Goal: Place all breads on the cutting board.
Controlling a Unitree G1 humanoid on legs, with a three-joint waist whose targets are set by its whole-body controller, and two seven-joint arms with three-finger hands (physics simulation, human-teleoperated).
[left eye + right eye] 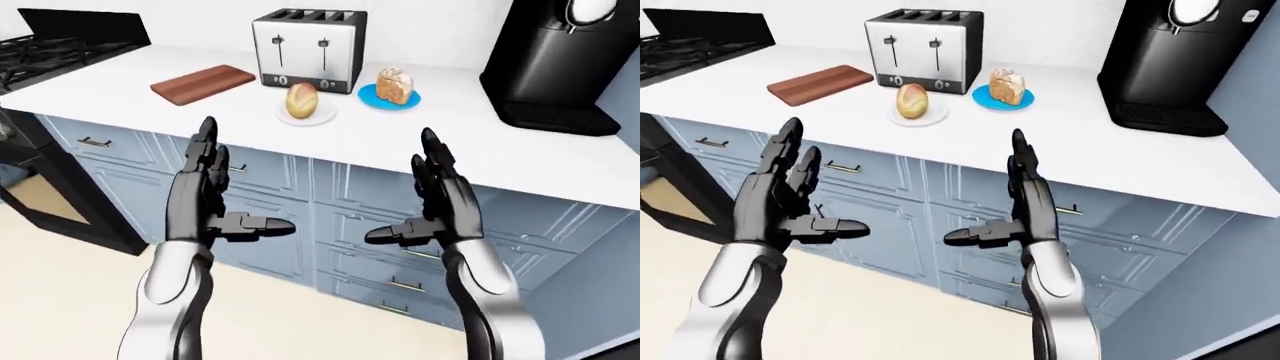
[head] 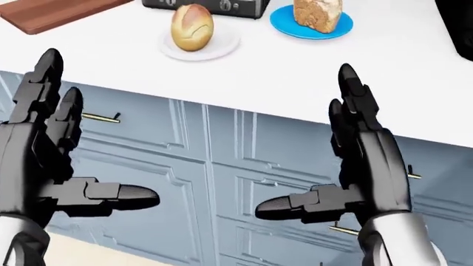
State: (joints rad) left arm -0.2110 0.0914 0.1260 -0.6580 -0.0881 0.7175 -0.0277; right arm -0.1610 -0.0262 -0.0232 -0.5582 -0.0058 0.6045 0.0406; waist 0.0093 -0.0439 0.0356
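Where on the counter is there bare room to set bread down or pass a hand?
The cutting board top is bare. Open counter runs along the near edge below the white plate and blue plate, and widens between blue plate and coffee machine. Tightest: the plates beside the toaster. Both hands, left and right, hang open below the counter.

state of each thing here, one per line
left hand: open, empty, held short of the counter
right hand: open, empty, held short of the counter
round bread: on white plate, not on board
bread chunk: upright on blue plate
cutting board: flat, bare
toaster: slots look empty
cabinet drawers: closed
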